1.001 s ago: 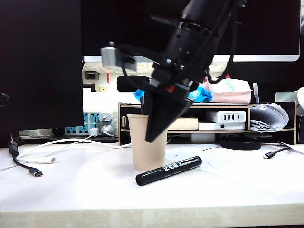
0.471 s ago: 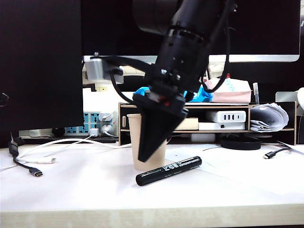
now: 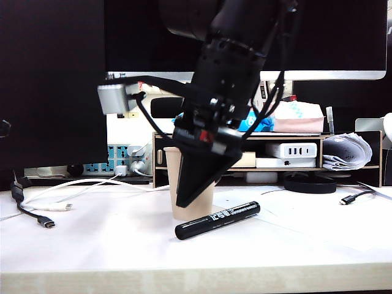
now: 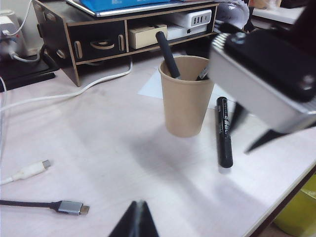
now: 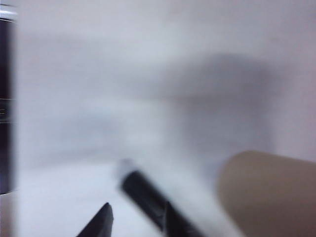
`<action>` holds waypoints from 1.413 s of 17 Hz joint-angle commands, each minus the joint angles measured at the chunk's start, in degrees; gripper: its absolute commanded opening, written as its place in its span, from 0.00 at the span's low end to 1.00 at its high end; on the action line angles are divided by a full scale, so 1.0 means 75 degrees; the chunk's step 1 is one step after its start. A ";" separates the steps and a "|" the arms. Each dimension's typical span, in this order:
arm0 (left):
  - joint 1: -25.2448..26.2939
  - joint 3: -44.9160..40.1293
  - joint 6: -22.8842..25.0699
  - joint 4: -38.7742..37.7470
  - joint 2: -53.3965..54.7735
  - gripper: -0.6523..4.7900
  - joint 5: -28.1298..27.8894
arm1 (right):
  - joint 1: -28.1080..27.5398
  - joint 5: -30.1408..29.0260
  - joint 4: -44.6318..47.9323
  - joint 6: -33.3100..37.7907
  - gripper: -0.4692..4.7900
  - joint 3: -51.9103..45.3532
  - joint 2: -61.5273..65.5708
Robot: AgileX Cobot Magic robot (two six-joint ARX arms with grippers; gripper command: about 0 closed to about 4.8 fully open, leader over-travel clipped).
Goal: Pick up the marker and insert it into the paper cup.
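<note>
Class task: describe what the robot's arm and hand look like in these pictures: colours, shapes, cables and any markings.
The right arm is a thick, glossy black, rounded body. Black cables loop along its side. A small grey box juts out on a dark bracket. A red mark sits near the wrist. The right hand tapers to black pointed fingers. Of the left hand, only dark pointed tips show.
</note>
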 commanded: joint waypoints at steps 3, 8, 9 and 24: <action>0.0003 -0.0029 0.0032 -0.0085 0.0000 0.11 0.0026 | 0.0047 0.0277 0.0315 -0.0294 0.36 0.0026 0.0399; 0.0003 -0.0029 0.0032 -0.0082 0.0000 0.11 0.0026 | 0.0058 0.0487 0.0268 -0.0268 0.35 0.0023 0.0551; 0.0003 -0.0029 0.0032 -0.0082 0.0000 0.11 0.0026 | 0.0055 0.0539 0.0169 -0.0268 0.35 0.0023 0.0551; 0.0003 -0.0029 0.0032 -0.0082 0.0000 0.11 0.0026 | 0.0052 0.0475 0.0239 -0.0224 0.35 0.0015 0.0688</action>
